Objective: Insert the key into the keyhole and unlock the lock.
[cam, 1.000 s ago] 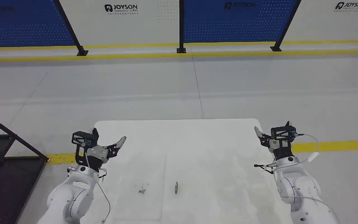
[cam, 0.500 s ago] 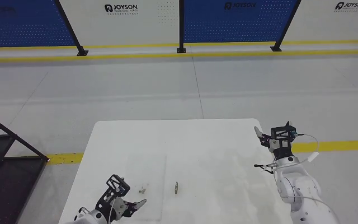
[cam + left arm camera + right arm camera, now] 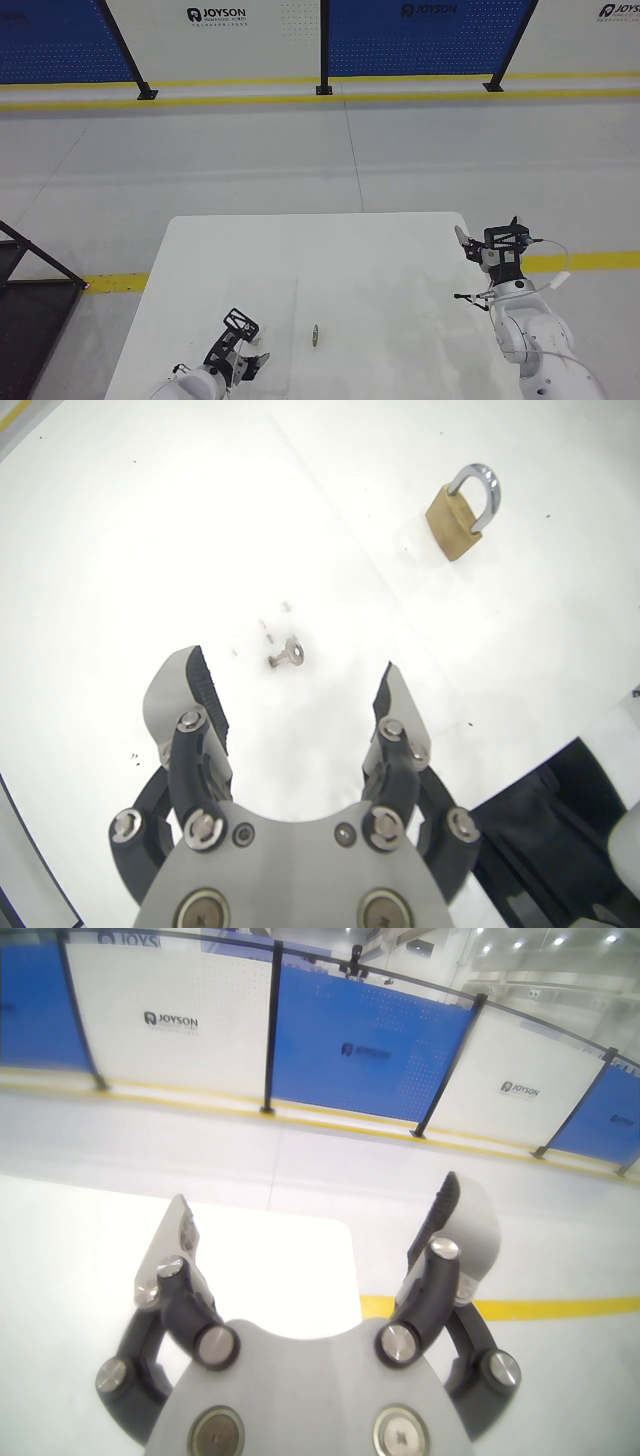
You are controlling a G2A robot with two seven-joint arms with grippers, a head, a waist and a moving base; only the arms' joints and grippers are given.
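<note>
Twice risking a miss: skidding the thin key (image 3: pixel 289 653) lying flat near the near edge of the table (image 3: pixel 380 270), then nudging the loose lock (image 3: pixel 462 517) lying apart from it along that edge. Hovering the left gripper (image 3: pixel 294 665) spread wide just by the key; holding the right gripper (image 3: pixel 316 1190) spread by the far right corner.

White arms (image 3: pixel 522 325), silver hands (image 3: pixel 292 660) (image 3: pixel 315 1189) (black linkages).

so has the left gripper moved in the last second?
Yes. The left gripper went from the table's left edge toward its near edge, closer to the padlock.
</note>
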